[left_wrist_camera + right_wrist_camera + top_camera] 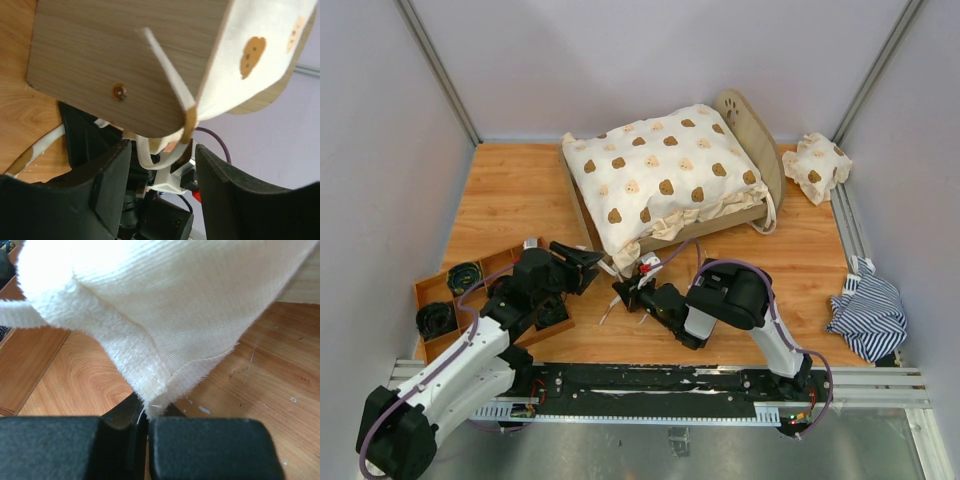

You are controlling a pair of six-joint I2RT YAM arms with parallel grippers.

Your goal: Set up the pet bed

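Observation:
The pet bed stands at the back centre, its arched headboard to the right. A cream bear-print cover lies over it and hangs past the near foot corner. My right gripper is shut on that hanging corner of the cover; in the right wrist view the fingers pinch the cloth's edge. My left gripper is open just left of that corner. In the left wrist view it sits under the plywood footboard, with a white tie strap dangling loose between the jaws.
A small bear-print pillow lies at the back right. A crumpled blue-and-white striped cloth sits at the right edge. A wooden tray holding black coiled items stands at the left, beside my left arm. Walls enclose three sides.

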